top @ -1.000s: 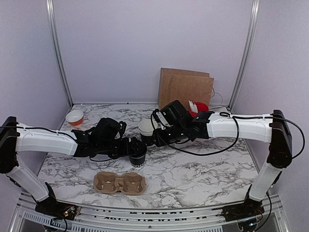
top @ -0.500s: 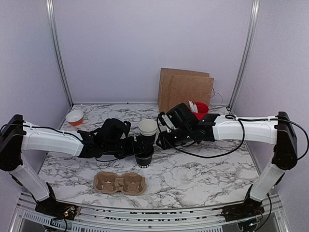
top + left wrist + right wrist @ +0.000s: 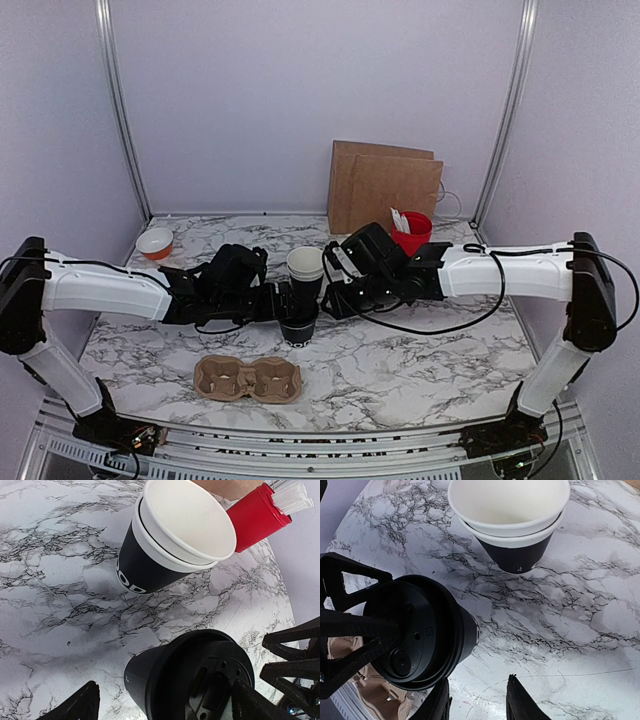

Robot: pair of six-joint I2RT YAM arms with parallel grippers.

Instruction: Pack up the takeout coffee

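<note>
A black takeout cup with a black lid [image 3: 298, 330] stands upright on the marble table [image 3: 420, 350]. My left gripper [image 3: 162, 700] straddles it, open: the left finger [image 3: 75, 707] stands apart from the cup wall [image 3: 150, 675]. Just behind it is a cream cup nested in a black cup [image 3: 305, 268], also clear in the left wrist view [image 3: 185, 520]. My right gripper [image 3: 477, 700] is open with only marble between its fingers. It hovers right of the lidded cup [image 3: 420, 630] and near the nested cups [image 3: 510, 500].
A brown pulp cup carrier [image 3: 248, 379] lies near the front edge. A brown paper bag [image 3: 385, 190] leans on the back wall. Beside it is a red cup with white utensils [image 3: 412, 232]. An orange-and-white bowl [image 3: 155, 242] sits at the back left.
My left gripper and the lidded black cup have shifted a little to the right. My right gripper drew back from the nested cups, then edged slightly down and toward the front.
</note>
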